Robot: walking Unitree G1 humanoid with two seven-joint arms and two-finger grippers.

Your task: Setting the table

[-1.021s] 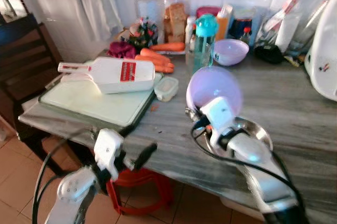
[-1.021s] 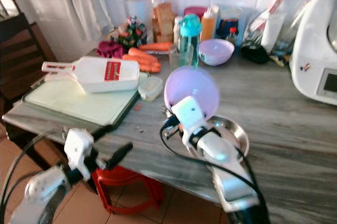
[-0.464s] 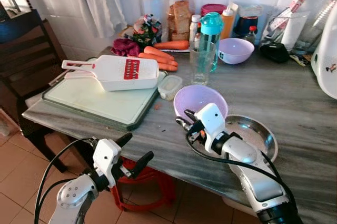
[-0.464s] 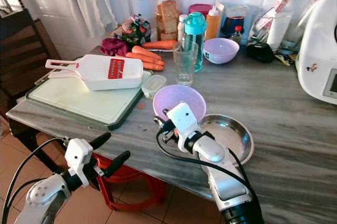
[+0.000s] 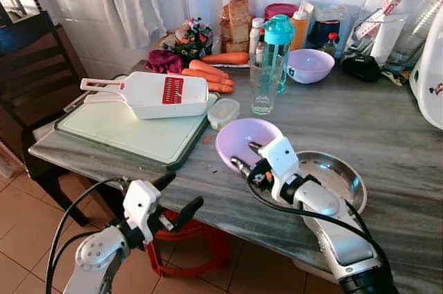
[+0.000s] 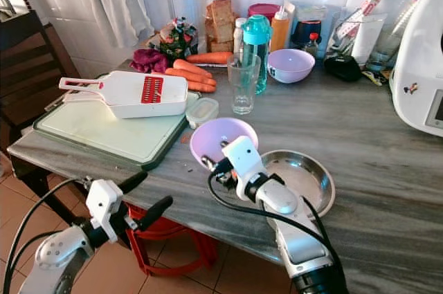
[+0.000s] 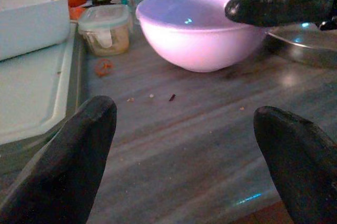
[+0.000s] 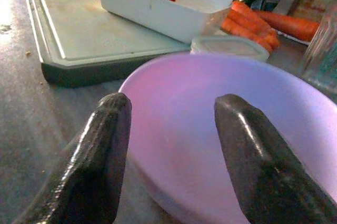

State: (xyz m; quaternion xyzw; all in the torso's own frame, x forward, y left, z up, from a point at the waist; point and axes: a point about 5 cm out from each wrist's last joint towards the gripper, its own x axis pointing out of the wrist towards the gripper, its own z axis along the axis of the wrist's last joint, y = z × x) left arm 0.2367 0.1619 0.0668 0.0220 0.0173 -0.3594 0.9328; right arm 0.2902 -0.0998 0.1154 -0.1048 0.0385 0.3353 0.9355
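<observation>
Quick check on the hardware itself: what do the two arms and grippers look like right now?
Both arms are silver with white wrist housings and looping black cables. The left gripper and right gripper each carry two long, rounded black fingers. No markings visible.

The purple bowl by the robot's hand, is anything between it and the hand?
Nothing visible. The right gripper is open right at the near purple bowl, one finger over its rim. The bowl sits on the table beside the metal plate. The left gripper hangs open just above the table, near its front edge.
</observation>
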